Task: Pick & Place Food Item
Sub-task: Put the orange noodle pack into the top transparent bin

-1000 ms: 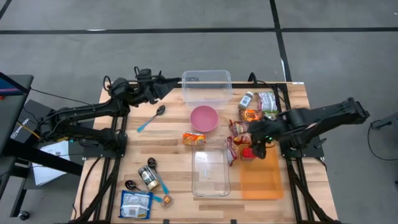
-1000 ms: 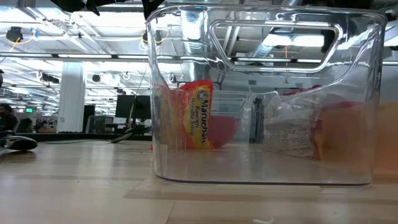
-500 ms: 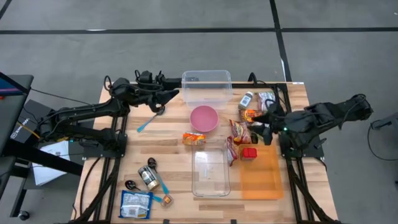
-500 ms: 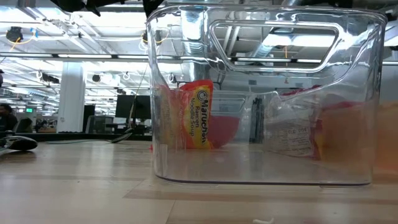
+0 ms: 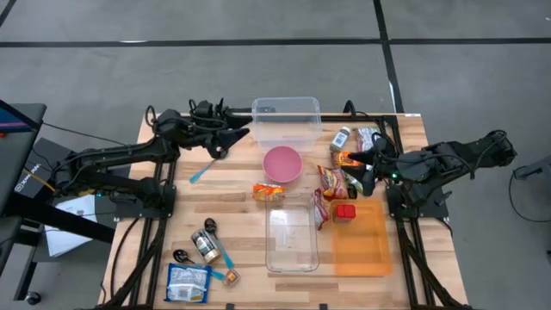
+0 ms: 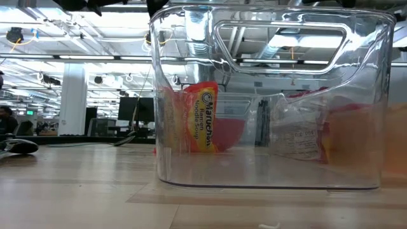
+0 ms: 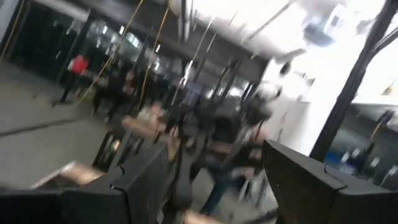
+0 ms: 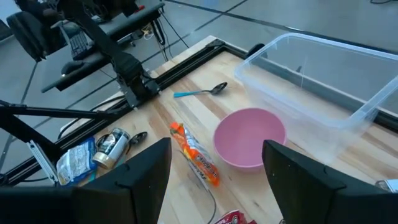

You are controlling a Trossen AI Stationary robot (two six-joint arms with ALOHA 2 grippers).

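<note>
A small red food item (image 5: 344,211) lies on the orange tray (image 5: 362,250) at the right. An orange ramen packet (image 5: 268,192) lies flat between the pink bowl (image 5: 282,164) and the near clear bin (image 5: 291,239); it also shows in the right wrist view (image 8: 198,160). My right gripper (image 5: 358,166) is open and empty, raised over the snack bags (image 5: 332,181) on the far side of the red item. My left gripper (image 5: 239,134) is open and empty, in the air beside the far clear bin (image 5: 286,119).
A blue-handled spoon (image 5: 209,164) lies near my left gripper. A bottle (image 5: 341,138) and more snack packets (image 5: 370,138) sit at the far right. A jar (image 5: 204,245), spoons and a blue packet (image 5: 188,282) lie at the near left.
My right gripper has drawn back from the red item on the orange tray, going up and toward the table's far edge; the red item stays on the tray. My left gripper has shifted a little toward the near edge, next to the far bin.
</note>
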